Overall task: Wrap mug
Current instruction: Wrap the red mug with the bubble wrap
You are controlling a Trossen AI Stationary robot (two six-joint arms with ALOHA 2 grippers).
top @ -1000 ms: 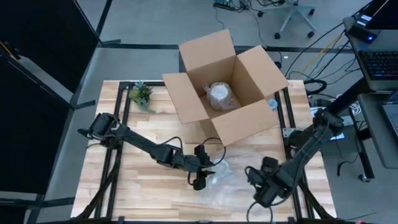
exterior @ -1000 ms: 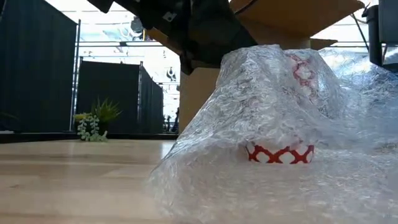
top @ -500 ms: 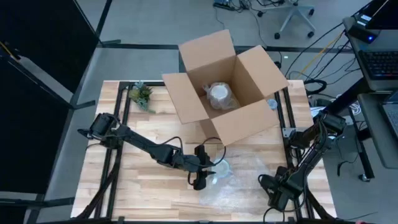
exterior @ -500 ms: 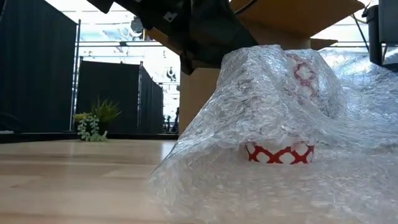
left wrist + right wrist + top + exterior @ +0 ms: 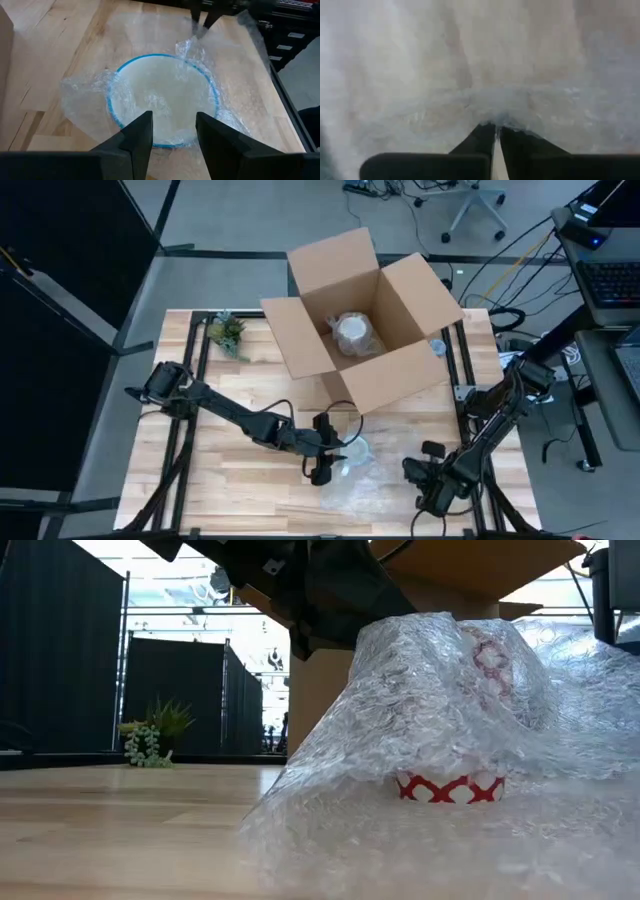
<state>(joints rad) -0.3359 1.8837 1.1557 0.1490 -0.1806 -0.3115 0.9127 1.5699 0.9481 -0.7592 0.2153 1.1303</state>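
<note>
Over on the far left of our worktop (image 5: 230,470) there's just a little potted plant (image 5: 227,332), so nothing in the way there. Moving in, our left end effector (image 5: 172,131) hangs right over the mug (image 5: 162,100), fingers spread and gripping nothing, looking down into the blue-rimmed mouth through the bubble wrap (image 5: 450,740) draped across it. The mug stands on the front middle of the worktop, just ahead of the open cardboard box (image 5: 362,320), which already has one wrapped bundle (image 5: 355,333) inside. From table level we can see the red-patterned base peeking out under the sheet, so the wrap isn't closed down there yet. Further right, our right end effector (image 5: 496,134) sits near the front right corner, fingers pressed together on the edge of the bubble wrap. To do this fold well, we reckon the right arm should draw that edge up and over the mug slowly, keeping light tension, while the left one comes down to pin the sheet so the mug doesn't tip or slide.
</note>
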